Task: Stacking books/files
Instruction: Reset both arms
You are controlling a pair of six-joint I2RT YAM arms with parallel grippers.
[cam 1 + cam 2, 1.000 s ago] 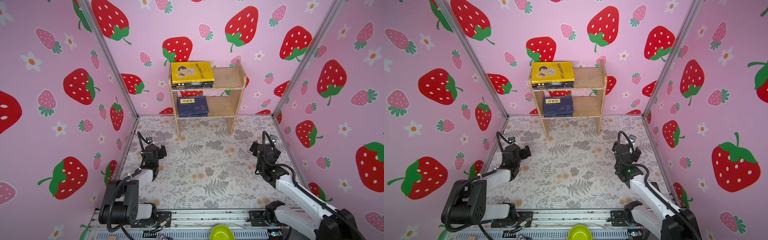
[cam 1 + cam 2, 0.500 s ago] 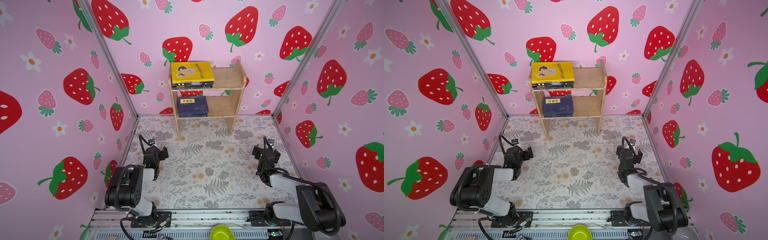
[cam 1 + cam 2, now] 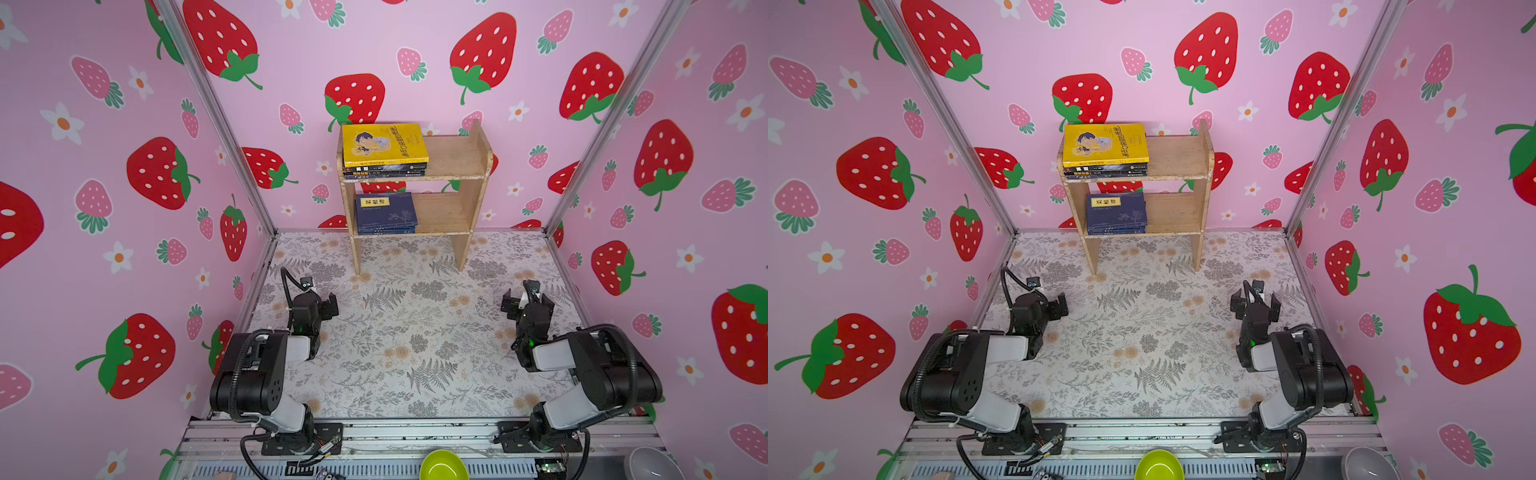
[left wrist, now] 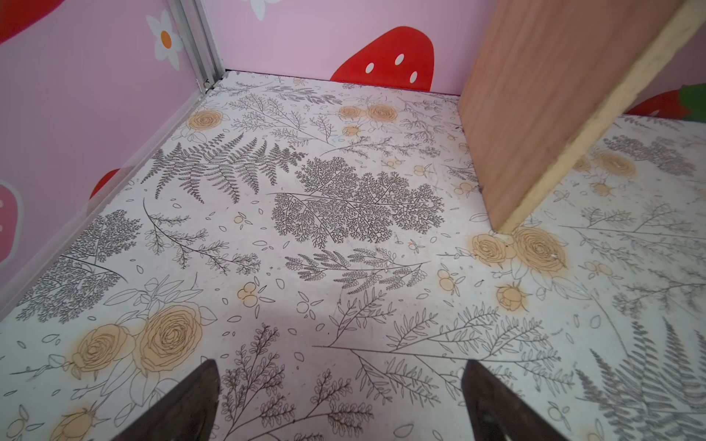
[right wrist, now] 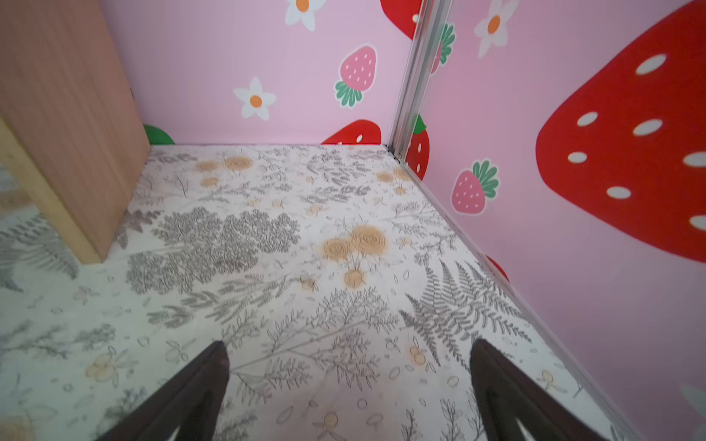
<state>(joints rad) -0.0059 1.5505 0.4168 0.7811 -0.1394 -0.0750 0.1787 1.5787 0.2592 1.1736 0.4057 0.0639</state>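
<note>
The books/files lie flat in two stacks on a wooden shelf (image 3: pixel 455 156) at the back wall, seen in both top views. A yellow book (image 3: pixel 383 143) tops some dark ones on the upper board, and a navy book with a yellow label (image 3: pixel 385 211) tops a stack on the lower board. My left gripper (image 3: pixel 323 305) hangs low over the mat at the left, open and holding nothing (image 4: pixel 340 364). My right gripper (image 3: pixel 526 302) is low at the right, also open and holding nothing (image 5: pixel 349 343). Both point toward the shelf, well short of it.
A floral mat (image 3: pixel 415 332) covers the table, with pink strawberry walls on three sides. The wrist views show a shelf leg (image 4: pixel 535 114) and the other shelf leg (image 5: pixel 65 114) ahead. A green bowl (image 3: pixel 442 467) and a grey bowl (image 3: pixel 654 463) sit beyond the front rail.
The right arm has folded up at the elbow, and the left one has barely moved. The grippers sank lower over the mat and stayed open. The books have not moved.
</note>
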